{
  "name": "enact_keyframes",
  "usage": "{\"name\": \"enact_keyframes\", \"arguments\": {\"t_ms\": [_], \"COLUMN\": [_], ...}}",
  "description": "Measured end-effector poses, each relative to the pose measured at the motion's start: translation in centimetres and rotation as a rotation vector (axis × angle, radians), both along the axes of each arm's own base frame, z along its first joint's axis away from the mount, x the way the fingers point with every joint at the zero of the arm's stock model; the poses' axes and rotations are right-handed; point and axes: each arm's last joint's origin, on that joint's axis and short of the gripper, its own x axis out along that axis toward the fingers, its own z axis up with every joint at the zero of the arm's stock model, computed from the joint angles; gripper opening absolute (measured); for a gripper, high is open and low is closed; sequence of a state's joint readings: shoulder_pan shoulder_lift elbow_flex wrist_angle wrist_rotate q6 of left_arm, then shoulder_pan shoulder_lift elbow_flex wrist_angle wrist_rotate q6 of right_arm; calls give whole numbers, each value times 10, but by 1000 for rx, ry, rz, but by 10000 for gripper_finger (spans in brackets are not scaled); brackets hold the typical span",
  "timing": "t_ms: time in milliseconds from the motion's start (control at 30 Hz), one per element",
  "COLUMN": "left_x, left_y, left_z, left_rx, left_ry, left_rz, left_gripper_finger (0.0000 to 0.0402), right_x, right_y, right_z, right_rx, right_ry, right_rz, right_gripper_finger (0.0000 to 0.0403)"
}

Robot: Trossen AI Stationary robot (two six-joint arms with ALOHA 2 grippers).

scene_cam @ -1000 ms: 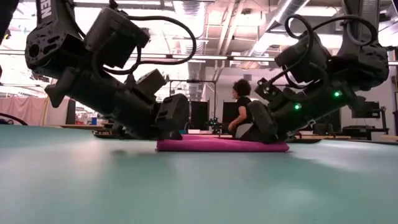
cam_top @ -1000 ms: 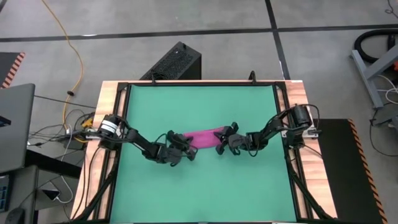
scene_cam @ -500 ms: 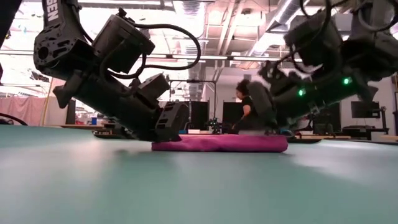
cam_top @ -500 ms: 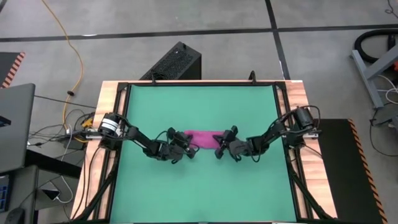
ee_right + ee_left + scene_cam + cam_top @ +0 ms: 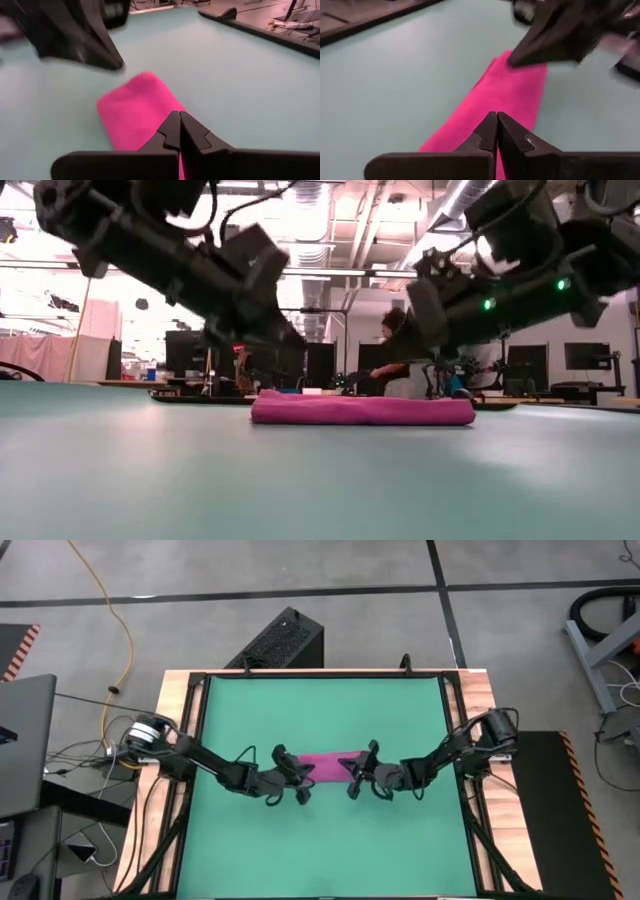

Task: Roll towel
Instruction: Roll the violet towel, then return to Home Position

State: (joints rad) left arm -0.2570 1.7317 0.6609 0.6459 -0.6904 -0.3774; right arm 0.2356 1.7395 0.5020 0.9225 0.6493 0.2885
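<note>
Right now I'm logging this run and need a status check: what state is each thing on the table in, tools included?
towel: folded into a long flat strip, lying on the green mat, held by neither tool.
left tool: fingers shut, empty, lifted above the towel's left end.
right tool: fingers shut, empty, lifted above the towel's right end.
green mat: flat, covering the table top.
</note>
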Motion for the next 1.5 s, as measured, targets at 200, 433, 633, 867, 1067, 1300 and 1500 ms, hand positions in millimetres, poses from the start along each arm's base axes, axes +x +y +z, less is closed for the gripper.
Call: {"name": "enact_keyframes", "arguments": {"t_ms": [200, 433, 633, 867, 1067, 1300, 1500], "left_x": [2, 8, 6, 0, -3, -30, -81], "left_y": [0, -1, 1, 1, -4, 3, 25], "left_z": [0, -39, -58, -48, -14, 66, 129], "left_rx": [6, -24, -27, -18, -22, -41, 62], "left_ry": [-23, 4, 70, 136, 81, 19, -67], "left_rz": [4, 40, 64, 66, -25, -309, -279], "left_gripper_finger": [0, 0, 0, 0, 0, 0, 0], "right_x": [7, 10, 21, 27, 27, 3, -47], "right_y": [-3, -5, -4, -2, 3, 1, -11], "right_z": [-26, -55, -63, -50, -2, 78, 139], "right_rx": [16, 88, 113, 117, 43, -60, -161], "right_ry": [-27, -33, -44, -79, -189, -318, -298], "right_rz": [18, -4, -28, 1, 65, 300, 325], "right_gripper_finger": [17, 17, 17, 17, 17, 17, 17]}}
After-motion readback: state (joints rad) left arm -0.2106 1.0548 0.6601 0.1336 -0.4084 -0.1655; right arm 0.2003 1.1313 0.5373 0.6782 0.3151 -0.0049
